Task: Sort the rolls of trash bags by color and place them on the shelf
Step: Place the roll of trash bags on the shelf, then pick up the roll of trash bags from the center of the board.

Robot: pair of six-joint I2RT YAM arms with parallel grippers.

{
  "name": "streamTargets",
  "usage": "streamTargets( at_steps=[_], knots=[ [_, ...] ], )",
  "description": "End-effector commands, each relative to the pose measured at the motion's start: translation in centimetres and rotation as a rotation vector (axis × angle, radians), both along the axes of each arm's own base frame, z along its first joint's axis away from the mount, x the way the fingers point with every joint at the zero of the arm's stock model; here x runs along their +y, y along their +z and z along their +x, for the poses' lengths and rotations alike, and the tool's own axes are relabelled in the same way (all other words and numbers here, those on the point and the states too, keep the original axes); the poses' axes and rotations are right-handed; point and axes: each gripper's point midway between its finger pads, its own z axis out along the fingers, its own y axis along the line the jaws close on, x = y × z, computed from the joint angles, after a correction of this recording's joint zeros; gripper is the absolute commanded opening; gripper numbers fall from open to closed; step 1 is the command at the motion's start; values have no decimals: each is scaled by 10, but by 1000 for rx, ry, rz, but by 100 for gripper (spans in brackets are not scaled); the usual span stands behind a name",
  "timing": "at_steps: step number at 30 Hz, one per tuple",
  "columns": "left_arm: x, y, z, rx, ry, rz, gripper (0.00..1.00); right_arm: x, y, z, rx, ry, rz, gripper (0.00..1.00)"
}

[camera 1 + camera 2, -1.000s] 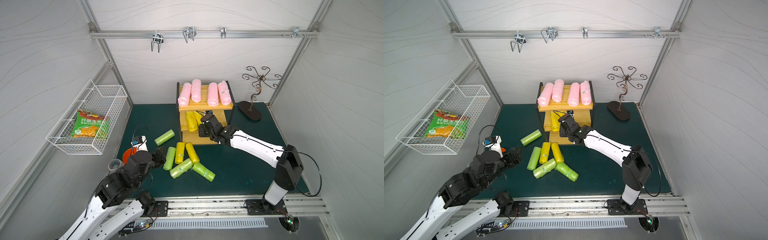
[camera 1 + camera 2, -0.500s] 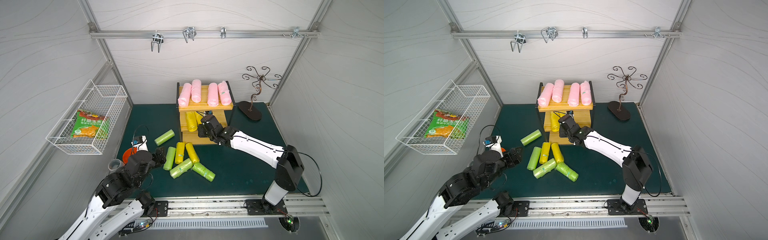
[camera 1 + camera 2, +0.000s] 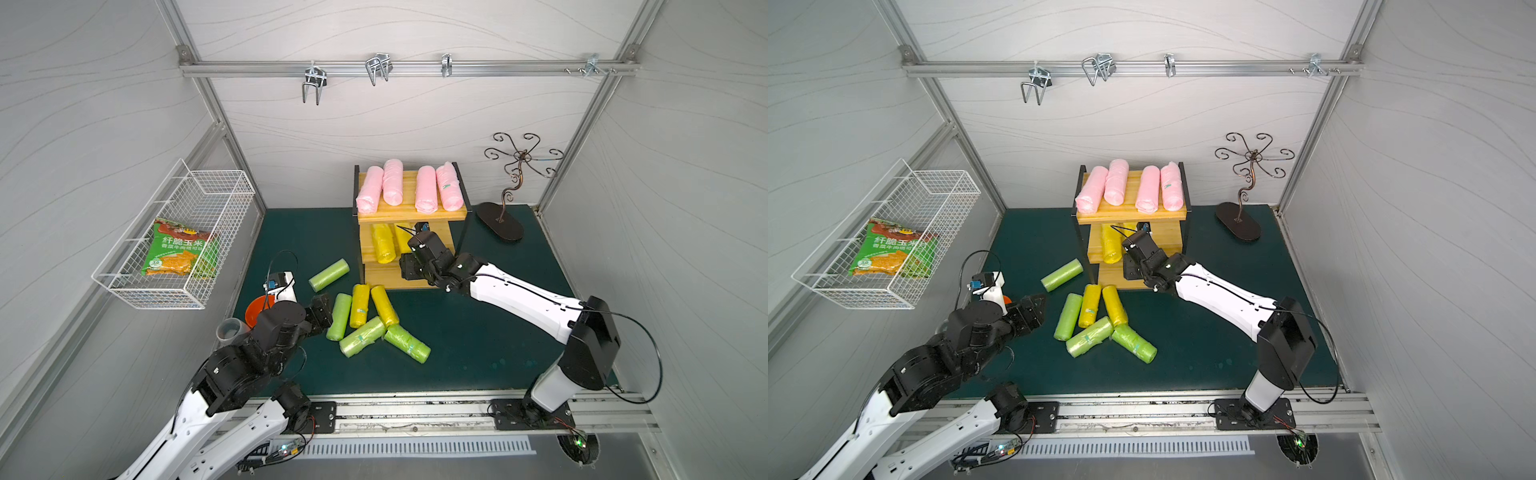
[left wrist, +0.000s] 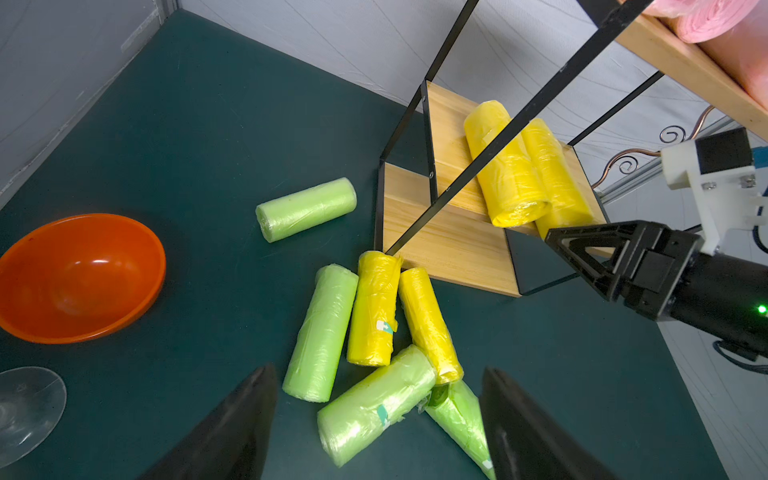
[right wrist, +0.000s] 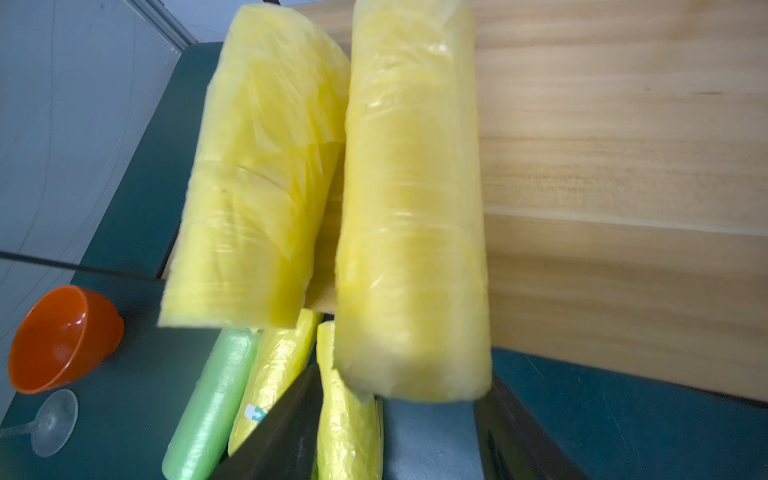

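yellow roll (image 5: 411,208) on the middle tier of the shelf (image 3: 409,215), right gripper (image 5: 407,376) with jaws parted around it
the roll is laid beside a second yellow roll (image 5: 257,174), and its near end is framed between the spread jaws. the left gripper (image 4: 376,370) is held wide and empty above the green rolls (image 4: 322,332) and two more yellow rolls (image 4: 372,307) lying on the mat (image 4: 166,124).

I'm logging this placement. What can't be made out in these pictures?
- Whether the right gripper touches the yellow roll between its jaws: the right wrist view is a blurred close-up, and in both top views the right arm covers it.
- Lowest shelf board: top views, partly behind the right arm.
- Glass: left wrist view, cut off by the edge.
- Teal label print: too small.
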Motion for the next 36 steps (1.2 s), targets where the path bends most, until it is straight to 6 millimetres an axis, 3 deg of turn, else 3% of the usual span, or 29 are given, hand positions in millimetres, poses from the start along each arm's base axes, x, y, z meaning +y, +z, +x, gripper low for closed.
streamTargets(
  at_steps=[1, 9, 14, 18, 26, 36],
  knots=[
    [-5, 7, 6, -25, 0, -30, 82, 1, 88, -1, -185, 19, 169, 62],
    [-6, 8, 6, -24, -3, -34, 81, -16, 97, -30, -208, 85, 163, 63],
    [-6, 9, 6, -25, -2, -35, 81, -32, 88, -47, -199, 119, 144, 64],
    [-6, 11, 5, -28, -3, -43, 81, -36, 59, -63, -147, 171, 139, 65],
    [-5, 13, 5, -31, -1, -41, 81, -27, -19, -93, 7, 234, 158, 67],
    [-1, 13, 2, -31, 4, -32, 81, 12, -73, -108, 150, 339, 211, 70]
  ],
)
